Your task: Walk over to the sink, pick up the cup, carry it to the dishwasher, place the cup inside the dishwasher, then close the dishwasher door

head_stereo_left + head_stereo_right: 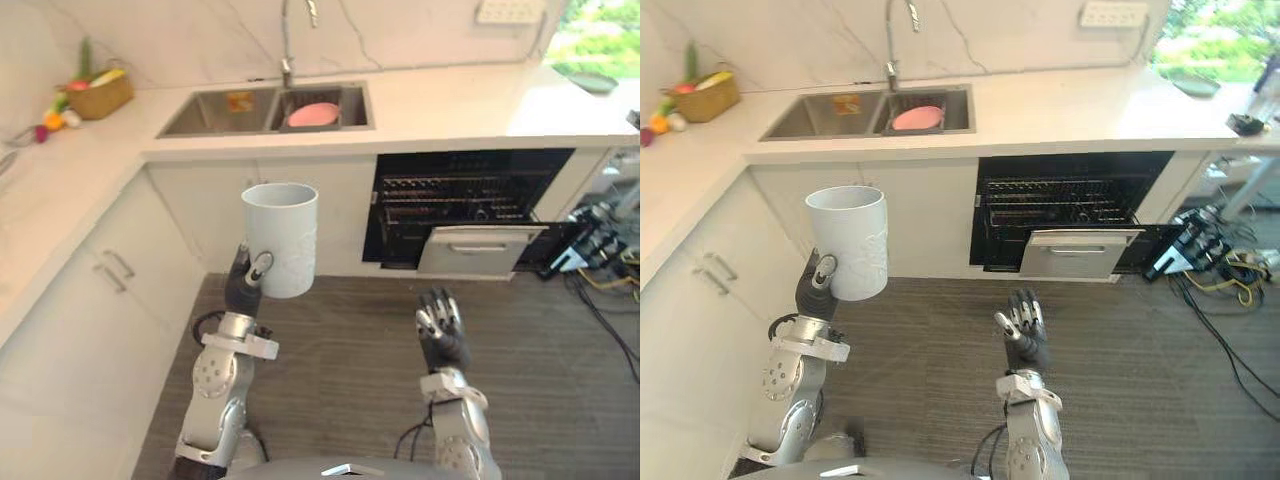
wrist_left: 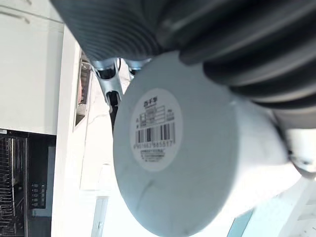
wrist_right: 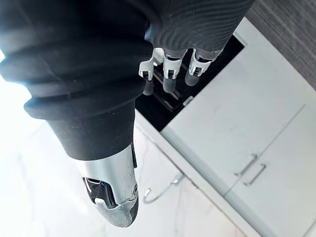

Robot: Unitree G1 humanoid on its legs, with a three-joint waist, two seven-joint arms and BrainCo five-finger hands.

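Observation:
A tall pale grey-blue cup (image 1: 282,238) is held upright above the floor, with my left hand (image 1: 246,282) shut on its lower side. The left wrist view shows the cup's base (image 2: 163,148) with a barcode label. The dishwasher (image 1: 470,205) stands open under the counter to the right of the sink, its door (image 1: 478,249) hanging down and racks visible inside. My right hand (image 1: 440,330) is raised over the floor in front of the dishwasher, fingers straight and holding nothing.
The double sink (image 1: 270,108) holds a pink dish (image 1: 313,114) under the tap (image 1: 288,40). A basket of fruit (image 1: 98,92) sits on the left counter. White cabinets (image 1: 110,270) line the left side. Cables and gear (image 1: 600,250) lie on the floor at right.

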